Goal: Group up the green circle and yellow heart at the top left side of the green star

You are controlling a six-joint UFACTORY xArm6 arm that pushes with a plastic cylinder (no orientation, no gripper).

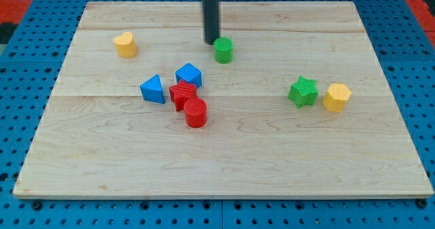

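The green circle (223,50) sits near the view's top centre of the wooden board (340,154). My tip (212,41) is right at its upper left edge, touching or nearly touching it. The yellow heart (125,44) lies far to the view's left, near the top left of the board. The green star (303,92) lies at the view's right, well below and right of the green circle.
A yellow hexagon (336,96) sits just right of the green star. A cluster lies left of centre: a blue triangle (153,90), a blue cube-like block (189,75), a red star (182,94) and a red cylinder (196,112).
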